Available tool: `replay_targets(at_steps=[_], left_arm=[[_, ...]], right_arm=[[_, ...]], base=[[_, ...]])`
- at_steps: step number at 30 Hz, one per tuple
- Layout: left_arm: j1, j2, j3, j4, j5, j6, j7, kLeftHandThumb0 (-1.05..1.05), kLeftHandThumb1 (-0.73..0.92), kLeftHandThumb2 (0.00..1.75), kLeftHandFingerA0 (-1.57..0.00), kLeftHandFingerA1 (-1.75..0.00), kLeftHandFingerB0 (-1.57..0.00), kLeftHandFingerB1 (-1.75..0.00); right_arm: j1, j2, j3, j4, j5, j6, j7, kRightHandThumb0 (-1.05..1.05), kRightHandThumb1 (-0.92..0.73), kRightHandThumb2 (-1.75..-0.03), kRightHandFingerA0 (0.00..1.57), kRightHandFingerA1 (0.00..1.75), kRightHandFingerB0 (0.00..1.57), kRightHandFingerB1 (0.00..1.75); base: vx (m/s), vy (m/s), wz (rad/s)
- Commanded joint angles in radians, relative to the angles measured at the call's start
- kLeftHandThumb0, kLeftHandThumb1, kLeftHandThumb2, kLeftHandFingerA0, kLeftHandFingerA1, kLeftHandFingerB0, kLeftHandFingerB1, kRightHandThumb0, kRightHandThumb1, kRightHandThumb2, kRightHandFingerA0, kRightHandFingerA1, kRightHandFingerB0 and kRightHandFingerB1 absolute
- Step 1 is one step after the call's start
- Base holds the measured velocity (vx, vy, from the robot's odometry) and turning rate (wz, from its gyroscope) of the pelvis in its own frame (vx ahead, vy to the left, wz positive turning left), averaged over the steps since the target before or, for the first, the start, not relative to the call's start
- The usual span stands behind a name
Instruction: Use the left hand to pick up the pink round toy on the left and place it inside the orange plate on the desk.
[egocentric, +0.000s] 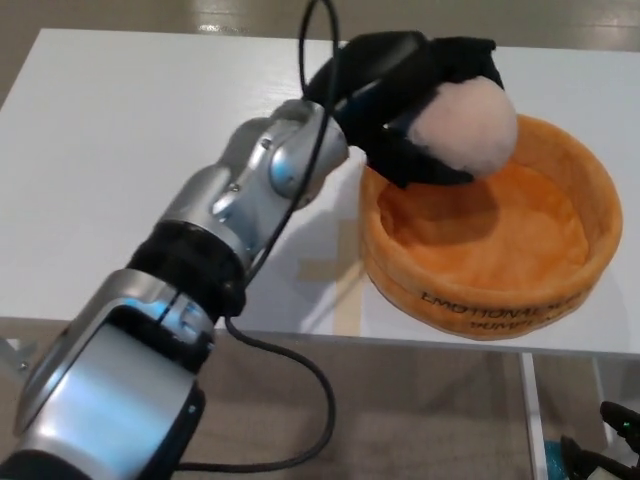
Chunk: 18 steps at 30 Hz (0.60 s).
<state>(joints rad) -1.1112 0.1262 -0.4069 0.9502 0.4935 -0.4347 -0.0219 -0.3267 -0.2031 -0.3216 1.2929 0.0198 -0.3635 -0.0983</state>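
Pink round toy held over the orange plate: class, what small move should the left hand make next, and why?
Probably lower a little, then open the fingers. The left hand is shut on the pink round toy, which hangs above the back-left part of the orange plate, inside its rim but not yet resting on its floor. A short descent first should keep the toy from bouncing out.
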Motion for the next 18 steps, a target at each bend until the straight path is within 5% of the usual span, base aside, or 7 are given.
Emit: replay_targets(at_steps=[1, 3, 4, 5, 6, 17, 18], left_arm=[[-0.033, -0.032, -0.028, 0.042, 0.037, 0.036, 0.005, -0.28, 0.56, 0.84, -0.91, -1.28, -0.79, -0.90], [-0.036, -0.035, -0.028, 0.050, 0.035, 0.031, 0.007, -0.28, 0.56, 0.84, -0.91, -1.28, -0.79, -0.90], [-0.032, -0.034, -0.028, 0.060, 0.028, 0.009, -0.003, -0.36, 0.45, 0.54, -0.39, -0.39, -0.29, -0.31], [-0.031, -0.034, -0.027, 0.063, 0.026, 0.002, -0.006, -0.36, 0.45, 0.54, -0.39, -0.39, -0.29, -0.31], [-0.038, -0.026, -0.049, 0.057, 0.048, 0.031, -0.040, -0.65, 0.38, 0.79, 0.00, 0.00, 0.00, -0.06], [-0.057, 0.004, -0.099, -0.002, 0.080, 0.081, -0.103, -0.76, 0.40, 0.86, 0.00, 0.00, 0.00, -0.07], [-0.057, 0.008, -0.098, -0.017, 0.079, 0.079, -0.108, -0.76, 0.41, 0.86, 0.00, 0.00, 0.00, -0.08]], right_arm=[[0.004, 0.006, -0.005, 0.006, 0.020, 0.007, 0.000, -0.30, -0.42, -0.77, 0.26, 0.85, 0.17, 0.69], [0.003, 0.006, -0.006, 0.007, 0.020, 0.007, 0.001, -0.30, -0.42, -0.77, 0.26, 0.85, 0.17, 0.69], [0.002, 0.007, -0.012, 0.007, 0.027, 0.009, 0.008, -0.29, -0.33, -0.94, 0.30, 0.69, 0.19, 0.61], [0.002, 0.008, -0.014, 0.007, 0.029, 0.009, 0.010, -0.29, -0.33, -0.94, 0.30, 0.69, 0.19, 0.61], [0.002, 0.007, -0.009, 0.008, 0.023, 0.011, 0.006, -0.31, -0.31, -0.93, 0.32, 0.70, 0.20, 0.62], [0.002, 0.007, -0.005, 0.008, 0.020, 0.011, 0.009, -0.27, -0.33, -0.94, 0.33, 0.70, 0.21, 0.62], [0.002, 0.007, -0.006, 0.008, 0.022, 0.011, 0.014, -0.29, -0.42, -0.75, 0.26, 0.85, 0.18, 0.67]], base=[[0.00, 0.000, 0.00], [0.00, 0.000, 0.00], [0.00, 0.000, 0.00], [0.00, 0.000, 0.00], [0.00, 0.000, 0.00], [0.00, 0.000, 0.00], [0.00, 0.000, 0.00]])
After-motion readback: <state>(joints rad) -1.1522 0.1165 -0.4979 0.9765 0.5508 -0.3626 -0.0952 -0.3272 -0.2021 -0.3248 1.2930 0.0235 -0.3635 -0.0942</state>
